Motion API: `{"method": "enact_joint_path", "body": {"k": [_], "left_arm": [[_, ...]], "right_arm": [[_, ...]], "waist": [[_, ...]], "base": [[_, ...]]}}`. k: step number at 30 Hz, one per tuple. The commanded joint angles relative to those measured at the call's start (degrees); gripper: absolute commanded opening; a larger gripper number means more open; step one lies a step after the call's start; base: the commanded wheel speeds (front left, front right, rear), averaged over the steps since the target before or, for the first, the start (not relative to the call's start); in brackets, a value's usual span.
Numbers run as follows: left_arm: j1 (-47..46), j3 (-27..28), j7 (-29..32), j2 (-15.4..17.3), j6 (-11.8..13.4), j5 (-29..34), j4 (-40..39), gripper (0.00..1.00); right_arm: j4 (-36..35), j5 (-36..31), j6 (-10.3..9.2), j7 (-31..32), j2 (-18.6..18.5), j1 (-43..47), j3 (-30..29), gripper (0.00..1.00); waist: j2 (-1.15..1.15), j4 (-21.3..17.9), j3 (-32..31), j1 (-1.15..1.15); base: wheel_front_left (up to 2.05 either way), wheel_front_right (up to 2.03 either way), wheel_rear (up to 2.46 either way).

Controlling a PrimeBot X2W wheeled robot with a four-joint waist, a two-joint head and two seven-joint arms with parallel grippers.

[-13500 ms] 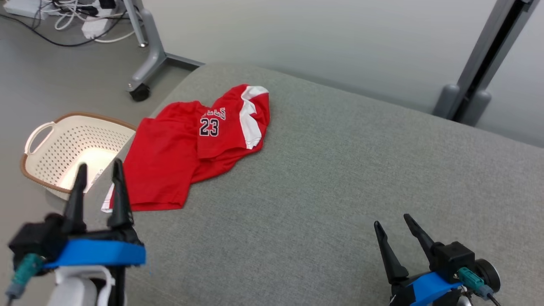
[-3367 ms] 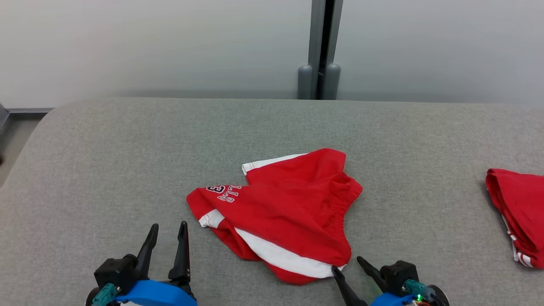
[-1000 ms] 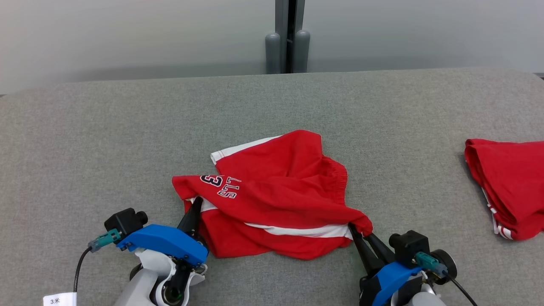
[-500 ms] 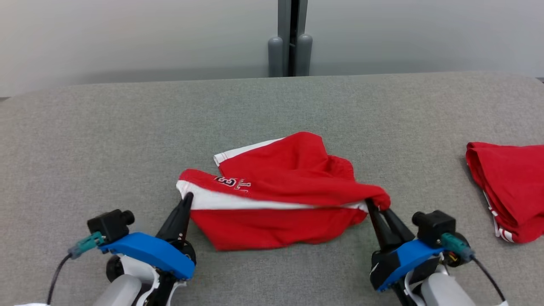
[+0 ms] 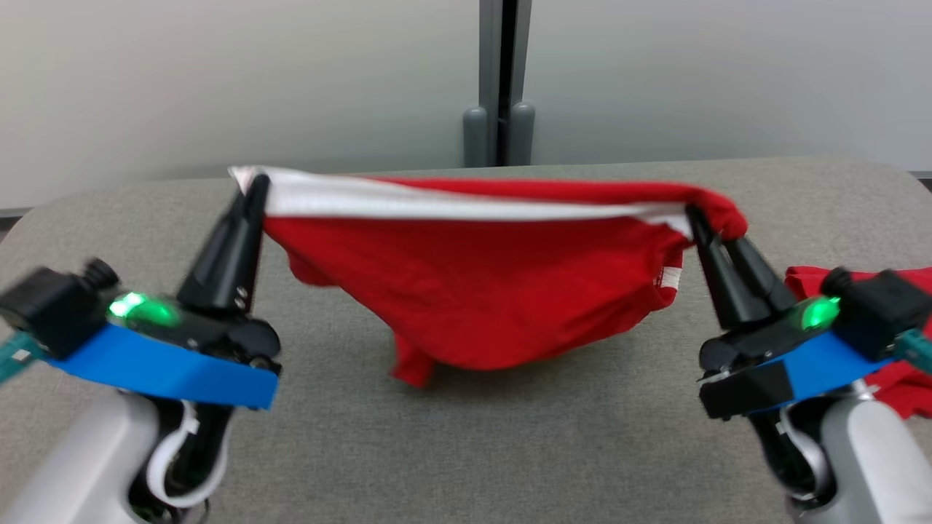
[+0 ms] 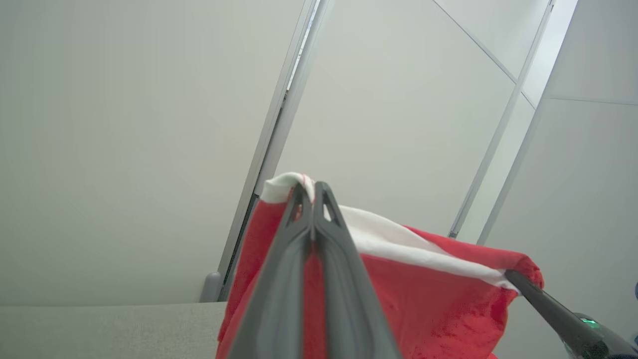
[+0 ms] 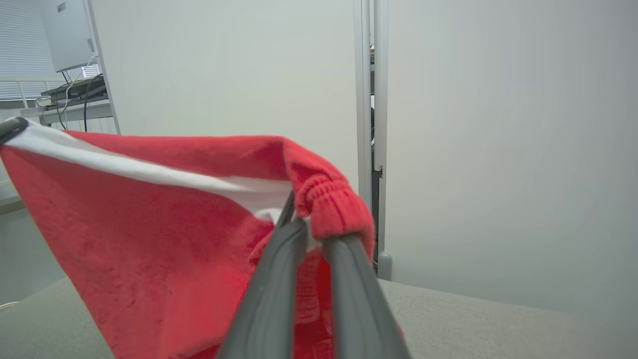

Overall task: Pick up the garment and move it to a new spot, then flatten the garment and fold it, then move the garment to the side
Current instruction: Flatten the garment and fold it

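The left pincer (image 5: 253,191) is clamped shut on one white-edged corner of the red knit garment with a white band along its top edge (image 5: 473,291). The right pincer (image 5: 697,220) is closed on the opposite end, where the cloth bunches into a gathered elastic hem. The two hold their ends high and well apart, so the white band runs nearly taut between them and the rest hangs below in a sagging belly. Its lowest fold reaches down toward the grey fabric-covered counter (image 5: 510,451); whether it touches cannot be told. This spread looks meant to let the cloth's own weight pull out the crumples, so it can be laid down flat for folding. That puts the task at the flattening step, with folding and moving aside not yet done.

The counter is a soft woven grey with rounded corners. A second red cloth bundle (image 5: 804,280) lies on it at the right, behind the right pincer. Beyond stand pale plain wall panels (image 5: 218,73) split by a dark grey upright post (image 5: 502,73). The right wrist view catches a desk with cables (image 7: 70,94) far off.
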Motion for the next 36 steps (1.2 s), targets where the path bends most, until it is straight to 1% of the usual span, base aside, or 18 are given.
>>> {"method": "enact_joint_path", "body": {"k": [1, 6, 9, 12, 15, 16, 18, 21, 24, 27, 32, 34, 36], "left_arm": [[-1.7, 0.9, 0.3, 1.0, 0.8, 0.8, -1.8, 0.00], [-6.9, 3.8, 2.7, 4.2, 4.0, 3.1, -10.5, 0.00], [-10.0, 4.8, 4.8, 5.6, 5.1, 3.6, -13.7, 0.00], [-13.1, 5.5, 6.4, 6.4, 5.7, 4.3, -15.0, 0.00], [-16.0, 5.7, 7.3, 5.8, 5.4, 3.7, -14.0, 0.00], [-17.0, 5.7, 7.5, 5.6, 5.2, 3.6, -13.2, 0.00], [-19.1, 5.7, 7.7, 5.3, 4.7, 3.5, -10.9, 0.00], [-23.7, 5.5, 7.5, 4.5, 3.3, 4.5, -6.5, 0.00], [-29.8, 5.1, 6.6, 3.6, 1.7, 6.3, -0.8, 0.00], [-36.5, 4.4, 5.7, 2.2, 0.1, 8.5, 5.0, 0.00], [-45.0, 2.8, 3.1, -1.2, -1.4, 11.6, 14.4, 0.00], [-46.0, 2.4, 1.5, -3.1, -1.8, 11.7, 17.9, 0.00], [-45.0, 2.1, 0.1, -4.7, -2.4, 11.3, 21.2, 0.00]], "right_arm": [[-2.3, 0.1, 0.01, 0.9, -0.8, -1.0, -0.4, 0.00], [-13.6, 0.6, 0.01, 6.1, -2.4, -2.7, -1.9, 0.00], [-18.4, 1.1, 0.01, 9.0, -2.8, -3.9, -2.8, 0.00], [-20.9, 2.3, 0.01, 11.2, -2.4, -4.7, -3.2, 0.00], [-20.6, 2.0, 0.01, 12.7, -3.4, -6.1, -2.5, 0.00], [-20.0, 2.6, 0.01, 13.1, -3.2, -6.8, -1.9, 0.00], [-18.1, 3.1, 0.01, 13.3, -3.0, -9.2, -0.9, 0.00], [-13.3, 3.2, 0.01, 12.5, -3.2, -14.8, 0.9, 0.00], [-6.9, 2.7, 0.01, 11.0, -3.0, -22.6, 2.0, 0.00], [0.4, 0.7, 0.01, 8.6, -2.2, -31.2, 2.2, 0.00], [12.8, -4.7, 0.01, 3.3, -0.1, -42.7, 1.7, 0.00], [18.1, -6.6, 0.01, 1.6, 1.0, -45.0, 2.3, 0.00], [23.4, -7.8, 0.01, -0.1, 2.1, -46.1, 3.0, 0.00]], "waist": [[0.00, -0.6, -0.6, 0.00], [0.00, -1.5, -1.2, 0.00], [0.00, -1.8, -0.6, 0.00], [0.00, -1.8, 0.9, 0.00], [0.00, -1.6, 3.2, 0.00], [0.00, -1.6, 4.3, 0.00], [0.00, -1.6, 6.4, 0.00], [0.00, -1.6, 9.7, 0.00], [0.00, -1.6, 12.8, 0.00], [0.00, -1.5, 15.3, 0.00], [0.00, -0.6, 19.5, 0.00], [0.00, -0.1, 21.4, 0.00], [0.00, 0.3, 23.1, 0.00]], "base": [[0.00, 0.00, 0.00], [0.00, 0.00, 0.00], [0.00, 0.00, 0.00], [0.00, 0.00, 0.00], [0.00, 0.00, 0.00], [0.00, 0.00, 0.00], [0.00, 0.00, 0.00], [0.00, 0.00, 0.00], [0.00, 0.00, 0.00], [0.00, 0.00, 0.00], [0.00, 0.00, 0.00], [0.00, 0.00, 0.00], [0.00, 0.00, 0.00]]}}
